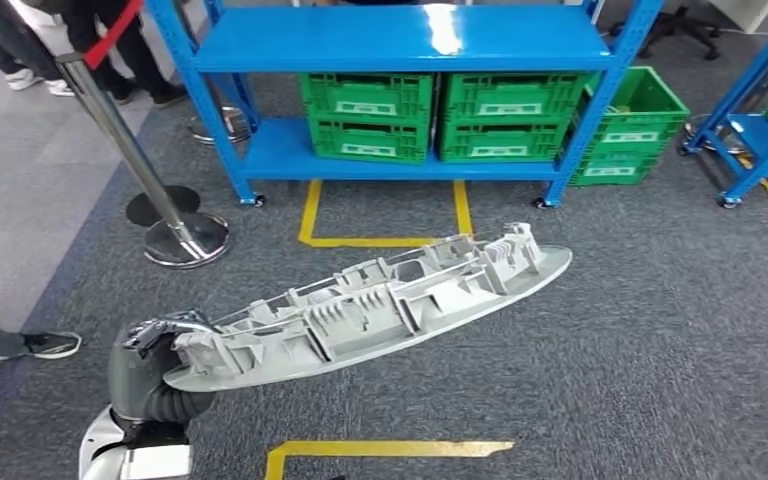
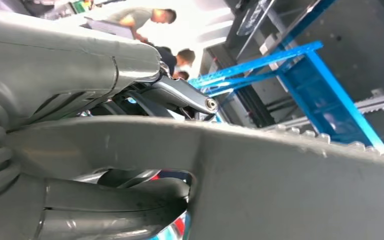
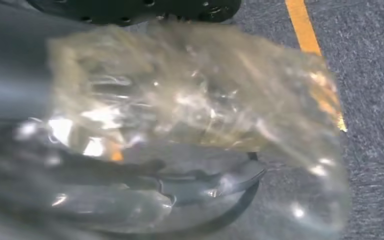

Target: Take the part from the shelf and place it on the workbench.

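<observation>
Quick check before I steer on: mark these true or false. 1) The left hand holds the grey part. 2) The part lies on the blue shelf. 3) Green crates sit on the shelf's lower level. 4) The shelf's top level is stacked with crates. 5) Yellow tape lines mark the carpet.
1) True: the left hand grips the grey part at one end.
2) False: the part is held in the air above the carpet, in front of the blue shelf.
3) True: green crates stand there.
4) False: its top level is bare.
5) True: yellow tape lines.
</observation>
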{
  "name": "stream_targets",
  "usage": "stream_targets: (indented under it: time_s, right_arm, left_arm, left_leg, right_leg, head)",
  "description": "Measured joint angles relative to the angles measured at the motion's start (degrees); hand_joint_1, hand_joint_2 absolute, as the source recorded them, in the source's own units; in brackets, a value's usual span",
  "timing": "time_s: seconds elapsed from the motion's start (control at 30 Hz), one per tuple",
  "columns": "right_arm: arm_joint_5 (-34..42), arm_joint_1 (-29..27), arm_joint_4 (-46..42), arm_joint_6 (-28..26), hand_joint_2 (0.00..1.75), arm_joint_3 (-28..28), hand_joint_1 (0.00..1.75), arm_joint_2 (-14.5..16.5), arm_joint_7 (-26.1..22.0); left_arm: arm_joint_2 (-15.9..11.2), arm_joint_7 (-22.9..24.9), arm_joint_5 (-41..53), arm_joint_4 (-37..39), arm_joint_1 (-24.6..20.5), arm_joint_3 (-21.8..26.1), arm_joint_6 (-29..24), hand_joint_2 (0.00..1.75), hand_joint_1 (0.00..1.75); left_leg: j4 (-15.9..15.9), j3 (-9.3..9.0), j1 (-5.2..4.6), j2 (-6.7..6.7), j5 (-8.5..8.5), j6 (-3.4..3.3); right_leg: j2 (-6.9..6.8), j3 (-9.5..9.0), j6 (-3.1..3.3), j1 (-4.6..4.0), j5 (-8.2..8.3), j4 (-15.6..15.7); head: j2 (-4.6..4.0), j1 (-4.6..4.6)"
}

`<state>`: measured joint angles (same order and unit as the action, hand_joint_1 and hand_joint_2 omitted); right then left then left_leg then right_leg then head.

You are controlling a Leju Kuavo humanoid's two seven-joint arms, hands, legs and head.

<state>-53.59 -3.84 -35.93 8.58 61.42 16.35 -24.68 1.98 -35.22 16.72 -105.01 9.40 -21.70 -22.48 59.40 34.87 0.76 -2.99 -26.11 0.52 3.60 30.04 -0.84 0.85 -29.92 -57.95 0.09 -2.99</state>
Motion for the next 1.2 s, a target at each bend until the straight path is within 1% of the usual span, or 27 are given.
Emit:
stream_targets:
  time_s: [0.03,0.07,0.13,0.2,0.23,0.27,0.3,0.33,0.37,0.43,0.47,0.5,0.57,0.63,0.67,0.73,0.77,0.8,0.83,0.87,0.93,0.97,1.0,1.07,1.1,1.13,1.2]
  right_arm:
    - [-0.2,0.0,0.0,0.1,0.00,0.2,0.00,0.1,0.0]
    - [-0.3,0.0,0.0,0.1,0.00,0.4,0.00,0.1,0.0]
    - [-0.5,0.0,0.0,0.2,0.00,0.9,0.00,0.2,0.0]
    - [-0.6,0.2,0.0,0.3,0.00,1.3,0.00,0.2,-0.1]
    - [-0.7,0.3,0.0,0.3,0.00,1.5,0.00,0.2,-0.1]
    - [-0.8,0.3,0.0,0.4,0.00,1.6,0.00,0.2,-0.1]
    - [-0.8,0.3,0.0,0.4,0.00,1.8,0.00,0.2,-0.1]
    - [-0.9,0.2,0.0,0.4,0.00,1.9,0.00,0.2,-0.1]
    - [-0.9,0.2,0.0,0.4,0.00,1.9,0.00,0.2,-0.1]
    - [-0.9,0.3,0.0,0.4,0.00,2.1,0.00,0.2,-0.1]
    - [-0.9,0.4,-0.1,0.4,0.00,2.2,0.00,0.2,-0.1]
    - [-0.9,0.5,-0.1,0.4,0.00,2.2,0.00,0.2,-0.1]
    - [-1.1,0.5,-0.1,0.4,0.00,2.4,0.00,0.3,-0.1]
    - [-1.3,0.5,-0.1,0.4,0.00,2.6,0.00,0.3,-0.2]
    - [-1.5,0.5,-0.1,0.3,0.00,2.7,0.00,0.3,-0.3]
    - [-1.8,0.6,-0.1,0.2,0.00,2.9,0.00,0.4,-0.4]
    - [-2.1,0.6,-0.1,0.1,0.00,3.0,0.00,0.5,-0.4]
    - [-2.3,0.7,-0.1,0.0,0.00,3.1,0.00,0.5,-0.5]
    - [-2.6,0.7,-0.1,-0.1,0.00,3.2,0.00,0.5,-0.6]
    - [-2.9,0.7,-0.1,-0.3,0.00,3.4,0.00,0.5,-0.7]
    - [-3.5,0.8,-0.1,-0.6,0.00,3.7,0.00,0.7,-0.9]
    - [-3.8,0.8,-0.2,-0.8,0.00,3.8,0.00,0.7,-1.0]
    - [-4.0,0.8,-0.2,-1.0,0.00,3.9,0.00,0.8,-1.1]
    - [-4.5,0.8,-0.3,-1.7,0.00,4.1,0.00,1.0,-1.2]
    - [-4.8,0.8,-0.4,-2.1,0.00,4.4,0.00,1.1,-1.4]
    - [-5.0,0.8,-0.5,-2.6,0.00,4.6,0.00,1.2,-1.6]
    - [-5.6,1.1,-0.7,-3.3,0.00,5.1,0.00,1.2,-1.9]
  left_arm:
    - [0.0,0.0,0.0,0.0,0.0,0.0,0.1,1.75,1.75]
    - [0.0,0.1,0.0,0.0,0.0,0.0,0.2,1.75,1.75]
    - [0.1,0.1,0.1,0.1,-0.1,0.0,0.3,1.75,1.75]
    - [0.2,0.2,0.1,0.1,-0.1,0.0,0.4,1.75,1.75]
    - [0.2,0.2,0.1,0.1,-0.1,0.0,0.4,1.75,1.75]
    - [0.2,0.2,0.1,0.1,-0.1,0.0,0.4,1.75,1.75]
    - [0.1,0.2,0.1,0.2,-0.1,0.0,0.4,1.75,1.75]
    - [0.1,0.2,0.1,0.2,-0.1,0.0,0.4,1.75,1.75]
    - [0.1,0.2,0.1,0.2,-0.1,0.0,0.4,1.75,1.75]
    - [0.1,0.2,0.1,0.2,-0.1,0.0,0.4,1.75,1.75]
    - [0.1,0.2,0.1,0.2,-0.1,0.0,0.4,1.75,1.75]
    - [0.1,0.2,0.1,0.2,-0.1,0.0,0.4,1.75,1.75]
    - [0.1,0.3,0.1,0.2,-0.1,-0.1,0.4,1.75,1.75]
    - [0.1,0.3,0.2,0.2,-0.1,0.0,0.4,1.75,1.75]
    - [0.1,0.3,0.3,0.2,-0.1,0.0,0.4,1.75,1.75]
    - [0.1,0.4,0.3,0.3,-0.1,0.0,0.4,1.75,1.75]
    - [0.0,0.4,0.3,0.3,0.0,0.0,0.4,1.75,1.75]
    - [0.0,0.4,0.3,0.3,0.0,0.0,0.4,1.75,1.75]
    - [0.0,0.4,0.4,0.4,0.0,0.0,0.4,1.75,1.75]
    - [0.0,0.4,0.5,0.4,0.1,0.0,0.4,1.75,1.75]
    - [0.0,0.5,0.7,0.4,0.1,0.0,0.4,1.75,1.75]
    - [0.0,0.5,0.7,0.4,0.0,0.0,0.3,1.75,1.75]
    - [0.0,0.5,0.8,0.4,0.0,0.0,0.3,1.75,1.75]
    - [0.0,0.7,1.3,0.4,0.0,0.0,0.3,1.75,1.75]
    - [0.0,0.9,1.6,0.4,-0.1,0.0,0.3,1.75,1.75]
    - [0.0,1.1,2.0,0.4,-0.1,0.0,0.3,1.75,1.75]
    - [0.1,1.6,2.5,0.4,-0.1,0.2,0.3,1.75,1.75]
  left_leg:
    - [-0.4,-0.10,-0.11,0.16,-0.32,-0.32]
    - [-0.6,-0.38,-0.07,0.50,0.35,-0.67]
    - [-1.2,-0.82,0.05,1.49,0.66,-1.40]
    - [-1.4,-0.95,-0.05,2.58,0.69,-1.95]
    - [-1.4,-0.94,-0.19,3.13,0.61,-2.15]
    - [-1.4,-0.95,-0.34,3.66,0.53,-2.24]
    - [-1.4,-0.99,-0.48,4.19,0.43,-2.30]
    - [-1.4,-1.10,-0.59,4.66,0.32,-2.31]
    - [-1.4,-1.28,-0.69,5.13,0.19,-2.25]
    - [-1.3,-1.65,-0.99,5.99,-0.13,-1.92]
    - [-1.2,-1.77,-1.14,6.36,-0.24,-1.67]
    - [-1.2,-1.83,-1.25,6.71,-0.30,-1.42]
    - [-1.2,-1.97,-1.25,7.43,-0.36,-0.86]
    - [0.0,-1.75,-1.04,6.59,-1.57,-0.12]
    - [2.1,-0.97,-0.89,5.64,-3.06,0.26]
    - [9.1,1.94,-0.58,3.94,-6.79,0.78]
    - [12.4,3.41,-0.50,3.68,-8.00,0.91]
    - [14.1,4.22,-0.47,3.59,-8.11,0.94]
    - [13.8,4.13,-0.46,3.50,-7.12,0.87]
    - [11.3,3.04,-0.45,3.15,-5.15,0.70]
    - [3.8,-0.31,-0.36,0.94,-1.23,0.11]
    - [0.8,-1.64,-0.31,-0.20,-0.34,-0.17]
    - [-0.8,-2.30,-0.29,-0.98,-0.18,-0.37]
    - [-1.7,-2.56,-0.32,-0.60,-0.51,-0.68]
    - [-2.0,-2.62,-0.26,0.02,-0.37,-0.92]
    - [-2.3,-2.75,-0.18,0.67,-0.23,-1.24]
    - [-2.8,-2.95,-0.08,2.24,-0.09,-1.79]
  right_leg:
    - [0.47,0.05,-0.43,0.03,-0.20,0.0]
    - [0.68,0.14,-0.85,0.09,-0.47,-0.1]
    - [-0.39,0.90,-1.34,0.08,-1.90,-1.8]
    - [-2.33,3.97,-1.57,0.00,-5.37,-7.8]
    - [-2.82,6.02,-1.66,0.00,-7.13,-11.6]
    - [-3.06,7.62,-1.73,0.01,-8.06,-14.4]
    - [-3.19,8.37,-1.73,0.00,-7.84,-15.5]
    - [-3.37,7.97,-1.66,-0.01,-6.47,-14.3]
    - [-3.85,6.48,-1.49,-0.06,-4.27,-11.1]
    - [-5.79,2.99,-0.89,-0.33,-0.61,-3.5]
    - [-6.37,1.87,-0.57,-0.48,0.31,-1.1]
    - [-6.55,1.59,-0.32,-0.61,0.54,-0.3]
    - [-5.48,1.57,0.15,-0.62,0.82,-0.2]
    - [-4.56,1.26,0.74,-0.36,1.22,0.2]
    - [-4.06,1.01,1.01,-0.19,1.42,0.4]
    - [-2.98,1.06,1.28,-0.14,1.59,0.4]
    - [-2.35,1.07,1.30,-0.15,1.60,0.4]
    - [-1.67,1.05,1.31,-0.17,1.61,0.3]
    - [-0.95,1.01,1.31,-0.17,1.61,0.3]
    - [-0.21,0.92,1.29,-0.18,1.60,0.3]
    - [1.16,0.87,1.14,-0.23,1.57,0.2]
    - [1.79,1.03,0.93,-0.22,1.60,0.2]
    - [2.36,1.33,0.62,-0.15,1.67,0.1]
    - [3.47,2.04,-0.23,0.07,1.92,0.3]
    - [3.22,2.37,-0.58,0.13,1.86,0.2]
    - [2.10,2.92,-0.86,0.06,1.37,-0.5]
    - [-1.34,5.59,-1.20,-0.09,-1.44,-5.4]
  head:
    - [0.00,-0.03]
    - [0.00,-0.05]
    - [-0.01,0.12]
    - [-0.01,0.33]
    - [-0.01,0.41]
    - [-0.01,0.40]
    - [-0.01,0.38]
    - [-0.01,0.40]
    - [-0.01,0.39]
    - [-0.01,0.36]
    - [-0.01,0.33]
    - [-0.01,0.29]
    - [-0.01,0.28]
    - [-0.01,0.18]
    - [-0.01,0.09]
    - [-0.01,-0.05]
    - [-0.01,-0.04]
    - [-0.01,-0.04]
    - [-0.01,-0.04]
    - [-0.01,-0.04]
    - [-0.01,0.01]
    - [-0.01,-0.01]
    - [-0.01,0.02]
    - [-0.01,-0.01]
    - [-0.01,0.04]
    - [-0.01,0.11]
    - [-0.01,0.40]
